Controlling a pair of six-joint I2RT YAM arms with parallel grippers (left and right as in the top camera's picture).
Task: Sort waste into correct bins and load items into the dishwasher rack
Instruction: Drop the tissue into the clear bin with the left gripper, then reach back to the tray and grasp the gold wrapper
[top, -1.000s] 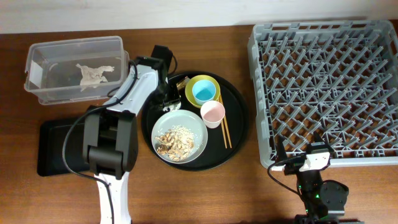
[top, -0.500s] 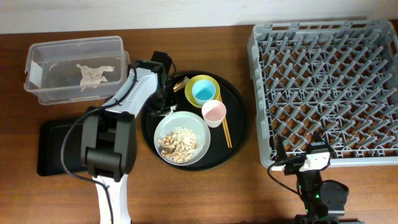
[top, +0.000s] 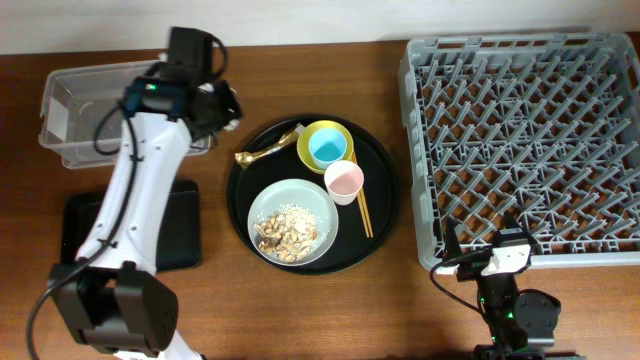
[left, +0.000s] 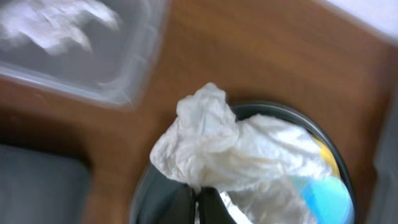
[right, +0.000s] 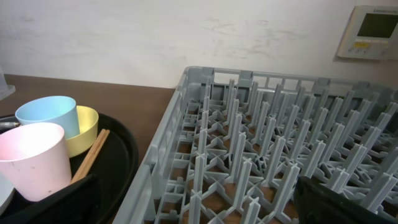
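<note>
Crumpled white paper (left: 230, 149) hangs pinched in the left hand (left: 198, 200), just beside the clear tub (left: 74, 43). We judge it could drop onto the worktop (left: 267, 56), since only its lower edge is caught. It looks thin, creased and puffy. The right hand (top: 483, 245) sits spread by the dishwasher rack (top: 520, 130).

- crumpled paper (left: 230, 152) is showing white
- one cup (top: 342, 181) is showing pink, other cup (top: 329, 147) light blue
- bowl (top: 303, 150) is showing yellow
- rack (top: 520, 140) is showing grey
</note>
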